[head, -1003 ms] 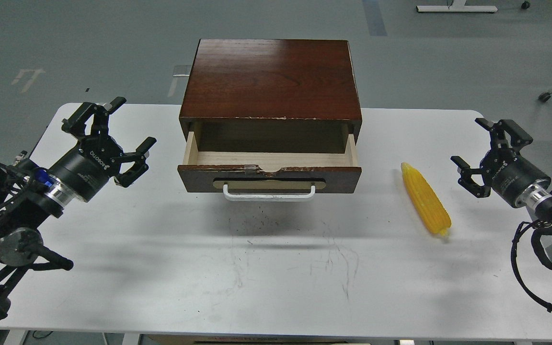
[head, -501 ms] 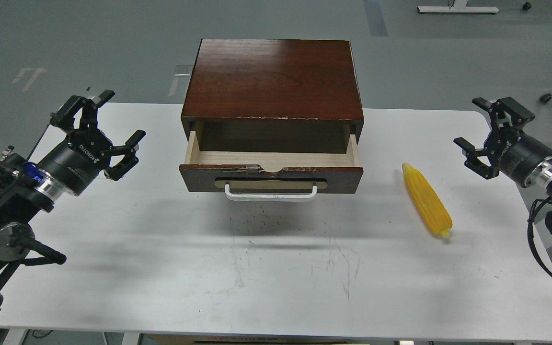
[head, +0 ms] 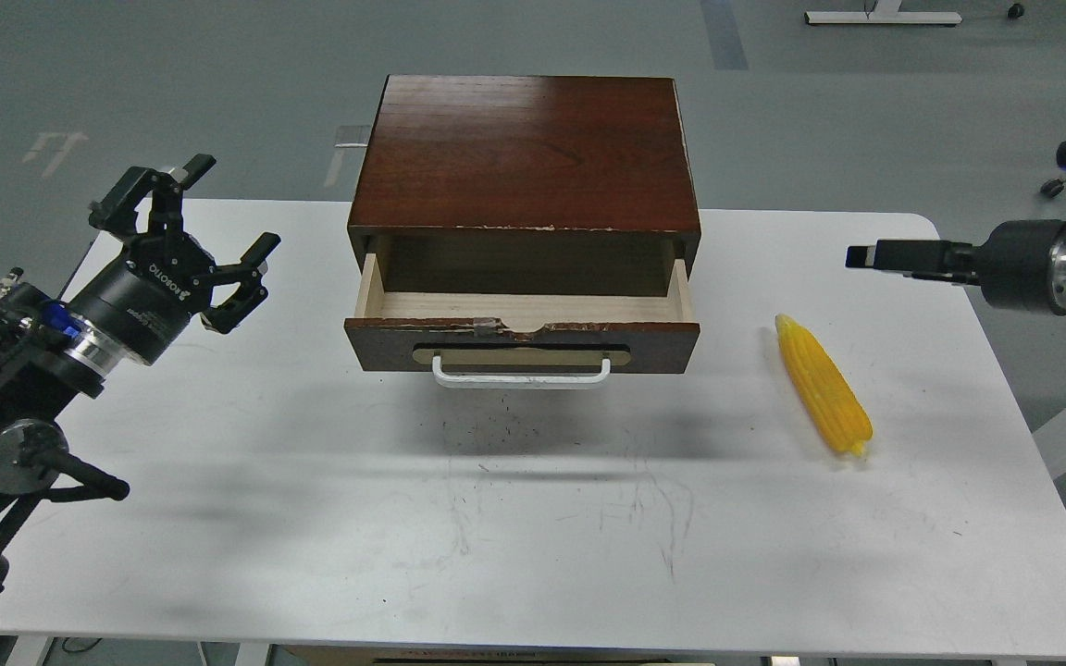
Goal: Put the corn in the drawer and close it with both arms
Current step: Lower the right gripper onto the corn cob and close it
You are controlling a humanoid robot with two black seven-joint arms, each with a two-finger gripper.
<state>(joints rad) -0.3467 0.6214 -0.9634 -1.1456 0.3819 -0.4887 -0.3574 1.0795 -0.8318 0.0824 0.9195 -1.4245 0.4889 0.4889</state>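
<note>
**A:** Where does the job stand?

**B:** Nothing is picked up yet. The corn (head: pixel 823 385) lies flat on the white table (head: pixel 533 546), to the right of the cabinet (head: pixel 526 153), its pointed end toward the far side and its blunt end toward the robot. The drawer (head: pixel 522 344) is pulled out, and its pale wooden inside looks empty.

**A:** So the step in hand is reaching for the cob?

**B:** Most likely, and the right arm is the nearer one. The right gripper (head: pixel 866 256) hangs above the table's far right corner, well apart from the corn, pointing left and tilted about halfway down. It is seen edge-on, so one cannot tell whether its fingers are spread or pressed together.

**A:** How should it go in?

**B:** It should tilt further downward and close across the cob's thick middle, not along its length. A round, smooth cob can roll out of a grip taken near the tapered tip.

**A:** And the left gripper (head: pixel 186 236)?

**B:** It is raised left of the cabinet, fingers spread wide, holding nothing, clear of the white handle (head: pixel 520 374).
</note>
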